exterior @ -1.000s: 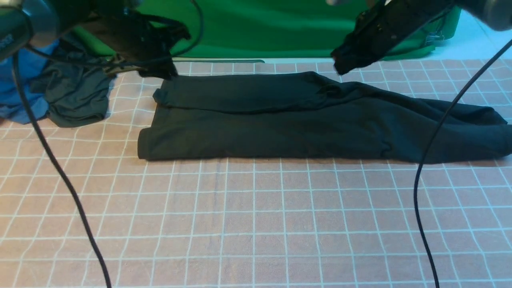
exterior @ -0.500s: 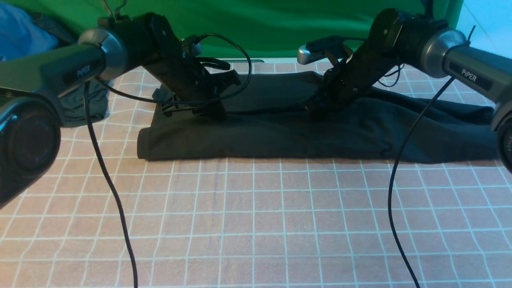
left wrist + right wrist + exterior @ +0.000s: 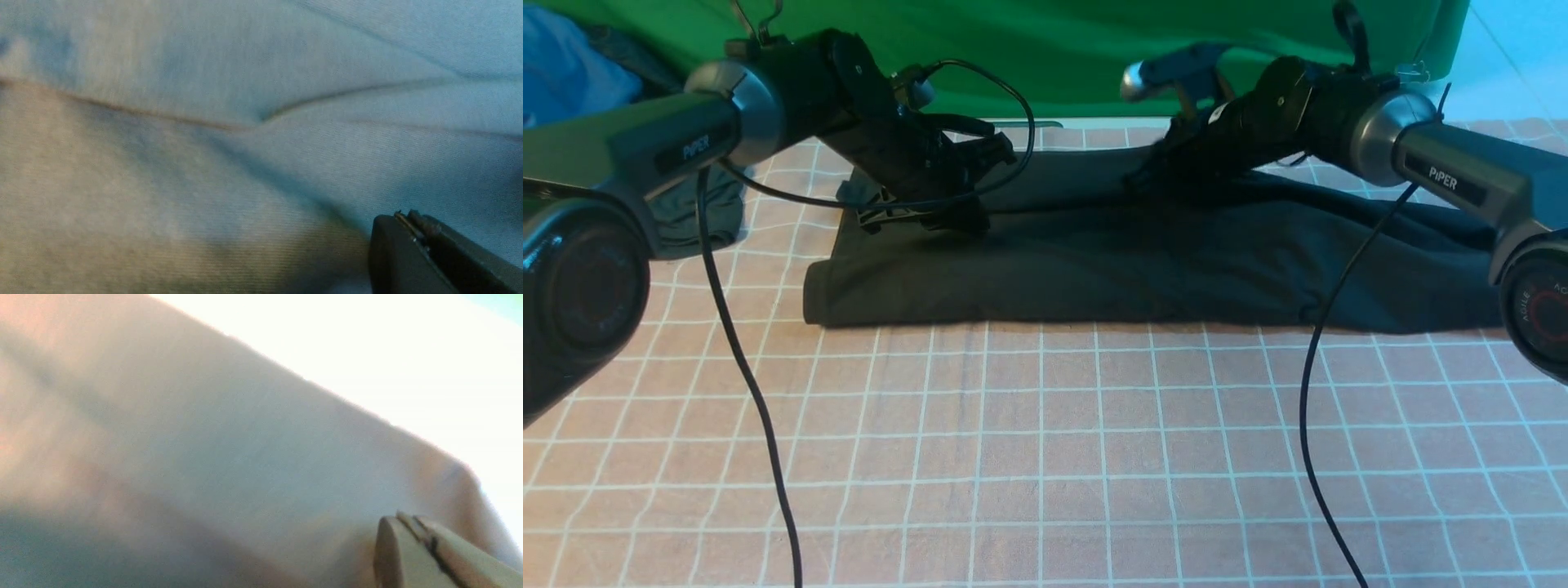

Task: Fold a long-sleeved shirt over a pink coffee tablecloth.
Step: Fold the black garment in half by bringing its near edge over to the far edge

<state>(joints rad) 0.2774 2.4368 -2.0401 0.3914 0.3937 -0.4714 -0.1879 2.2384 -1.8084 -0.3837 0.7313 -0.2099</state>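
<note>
The long-sleeved shirt [image 3: 1143, 261] lies as a long black folded strip across the far half of the pink coffee tablecloth [image 3: 1045, 441]; its print is hidden. My left gripper [image 3: 960, 219] rests low on the shirt's left part, at the edge of the upper fold. In the left wrist view its fingers [image 3: 408, 216] are pressed together over the shirt's cloth [image 3: 204, 163], with nothing seen between them. My right gripper [image 3: 1145, 175] hovers near the shirt's far edge at the middle. Its fingers [image 3: 402, 518] are also shut above blurred shirt fabric [image 3: 204, 457].
A dark grey-green garment [image 3: 698, 216] and blue cloth [image 3: 572, 73] lie at the far left behind my left arm. The green backdrop [image 3: 1062, 49] hangs at the back. Two black cables [image 3: 743, 376] [image 3: 1307, 392] trail over the tablecloth toward the front.
Both arms came down from high up onto the shirt. In the last half second the right gripper moved from the shirt's middle back toward its far edge; the left barely moved.
</note>
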